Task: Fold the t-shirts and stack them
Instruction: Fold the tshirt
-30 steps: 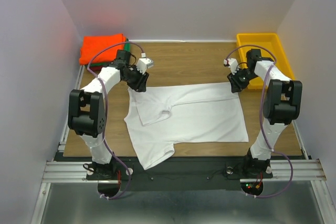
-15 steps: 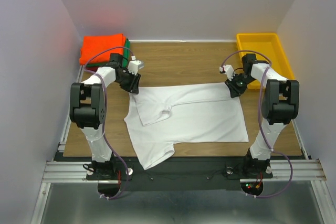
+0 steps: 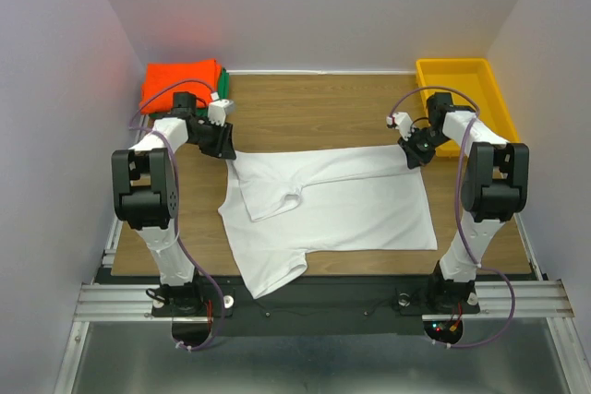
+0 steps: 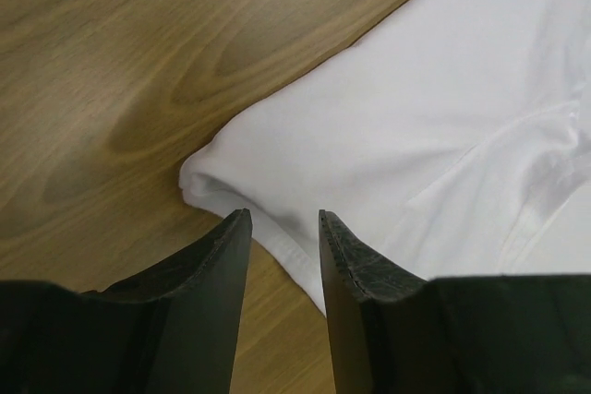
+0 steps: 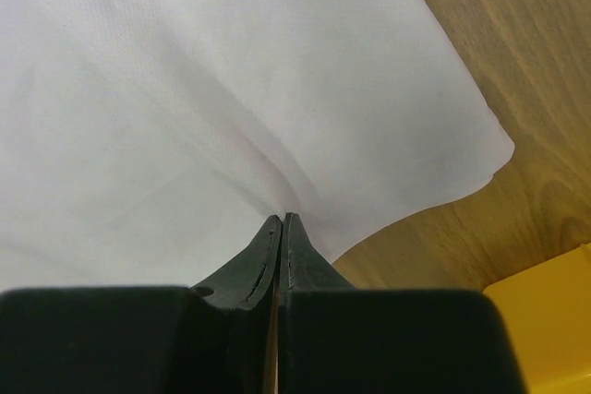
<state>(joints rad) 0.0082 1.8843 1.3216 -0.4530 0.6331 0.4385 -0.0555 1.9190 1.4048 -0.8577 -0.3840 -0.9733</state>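
Mid-fold, white cloth t-shirt (image 3: 332, 205): right gripper (image 5: 280, 223) jaws pinched on far edge; left gripper (image 4: 283, 220) jaws slightly apart, empty, at folded corner; next likely: close there

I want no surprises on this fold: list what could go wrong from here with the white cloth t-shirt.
1. The left gripper is open, only straddling the white cloth t-shirt's folded corner. If the right gripper, shut on the cloth, moves alone, the shirt may skew.
2. The near sleeve hangs past the wooden table's near edge and might drag or snag.
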